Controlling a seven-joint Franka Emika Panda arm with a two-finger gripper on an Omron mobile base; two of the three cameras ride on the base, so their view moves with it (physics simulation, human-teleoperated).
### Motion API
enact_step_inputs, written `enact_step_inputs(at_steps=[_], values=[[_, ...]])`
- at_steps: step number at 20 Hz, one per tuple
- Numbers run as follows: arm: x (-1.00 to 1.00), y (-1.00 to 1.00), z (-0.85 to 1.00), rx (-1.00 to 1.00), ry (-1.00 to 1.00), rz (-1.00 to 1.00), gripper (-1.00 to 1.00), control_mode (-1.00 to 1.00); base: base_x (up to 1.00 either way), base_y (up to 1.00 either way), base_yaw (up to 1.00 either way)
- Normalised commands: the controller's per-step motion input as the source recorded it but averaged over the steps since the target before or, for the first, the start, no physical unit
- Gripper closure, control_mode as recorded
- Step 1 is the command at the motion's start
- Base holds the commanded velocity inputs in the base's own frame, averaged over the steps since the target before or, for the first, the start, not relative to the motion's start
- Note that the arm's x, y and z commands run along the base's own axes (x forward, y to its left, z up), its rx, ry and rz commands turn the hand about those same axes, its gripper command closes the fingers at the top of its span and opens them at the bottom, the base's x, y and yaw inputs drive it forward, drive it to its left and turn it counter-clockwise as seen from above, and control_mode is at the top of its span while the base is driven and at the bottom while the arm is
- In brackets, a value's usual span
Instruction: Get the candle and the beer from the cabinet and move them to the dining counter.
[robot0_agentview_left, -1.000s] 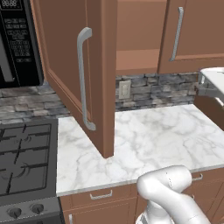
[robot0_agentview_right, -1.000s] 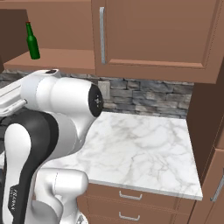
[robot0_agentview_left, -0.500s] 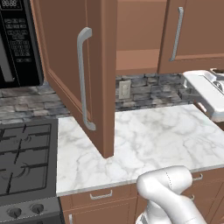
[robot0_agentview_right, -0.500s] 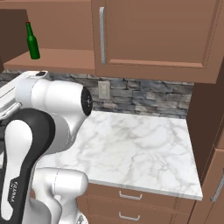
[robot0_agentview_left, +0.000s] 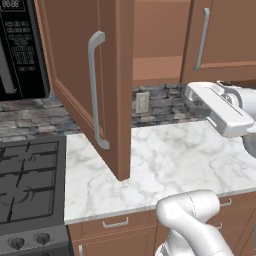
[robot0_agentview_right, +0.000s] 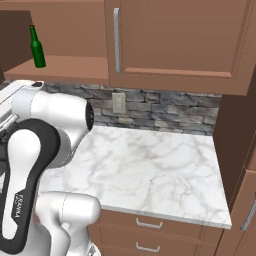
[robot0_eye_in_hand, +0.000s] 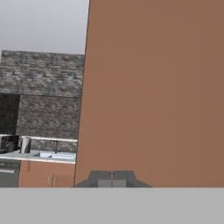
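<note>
The beer (robot0_agentview_right: 36, 47), a slim dark green bottle with a red cap, stands upright at the left of the open cabinet's inner shelf (robot0_agentview_right: 70, 67). The cabinet door (robot0_agentview_left: 85, 75) hangs open over the worktop, its silver bar handle (robot0_agentview_left: 94, 90) facing me. In the hand view my gripper (robot0_eye_in_hand: 113, 176) is shut and empty, looking close at a flat brown cabinet panel (robot0_eye_in_hand: 153, 87). The arm's white end link (robot0_agentview_left: 220, 107) reaches in from the right, level with the underside of the cabinet. The candle and the dining counter are out of view.
A marble worktop (robot0_agentview_left: 175, 160) with a stone backsplash (robot0_agentview_right: 165, 107) and a wall outlet (robot0_agentview_left: 143, 102) lies under the cabinet. A black stove (robot0_agentview_left: 25, 190) and microwave (robot0_agentview_left: 20, 50) are at the left. A closed cabinet door (robot0_agentview_right: 175, 40) sits right of the open shelf.
The arm's white end link has swung leftward from the right edge further into the left base view. The beer and the cabinet door have not moved.
</note>
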Motion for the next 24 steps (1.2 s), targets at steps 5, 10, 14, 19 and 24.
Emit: enact_step_inputs(at_steps=[5,10,14,19,24], values=[[0.01,0.62,-0.04,0.09,0.05,0.10,1.00,-1.00,0.00,0.00,0.00],[0.01,0.59,0.00,0.05,0.05,0.08,1.00,-1.00,0.00,0.00,0.00],[0.01,0.44,0.00,0.00,0.00,0.06,1.00,-1.00,0.00,0.00,0.00],[0.00,0.37,0.00,0.00,0.00,0.05,1.00,-1.00,0.00,0.00,0.00],[0.05,0.37,0.00,0.00,0.00,0.05,1.00,-1.00,0.00,0.00,0.00]])
